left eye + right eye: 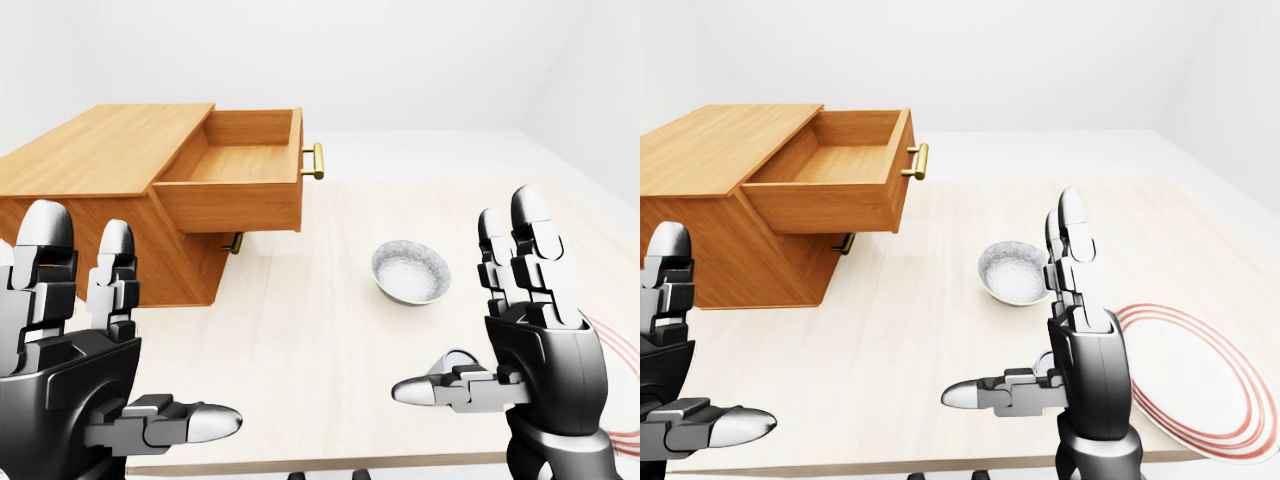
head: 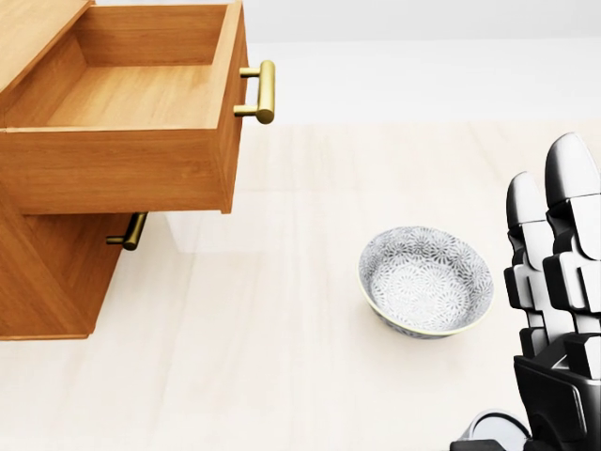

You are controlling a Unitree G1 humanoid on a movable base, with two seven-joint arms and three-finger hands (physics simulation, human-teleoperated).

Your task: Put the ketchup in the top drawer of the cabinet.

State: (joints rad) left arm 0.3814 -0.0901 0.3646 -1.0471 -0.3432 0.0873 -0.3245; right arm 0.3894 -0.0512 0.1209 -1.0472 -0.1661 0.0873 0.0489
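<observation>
The wooden cabinet (image 1: 95,150) stands on the table at the left of the left-eye view. Its top drawer (image 1: 235,165) is pulled out, looks empty, and has a brass handle (image 1: 316,161). No ketchup bottle shows plainly in any view. A small pale rounded shape (image 1: 456,357) peeks out behind my right thumb; I cannot tell what it is. My left hand (image 1: 130,330) is open and empty at the lower left. My right hand (image 1: 470,300) is open at the lower right, fingers upright, thumb pointing left.
A patterned grey bowl (image 1: 411,272) sits mid-table, just left of my right hand. A white plate with red rings (image 1: 1200,375) lies at the lower right. The lower drawer's handle (image 1: 235,243) shows under the open drawer. The table's near edge (image 1: 330,463) runs along the bottom.
</observation>
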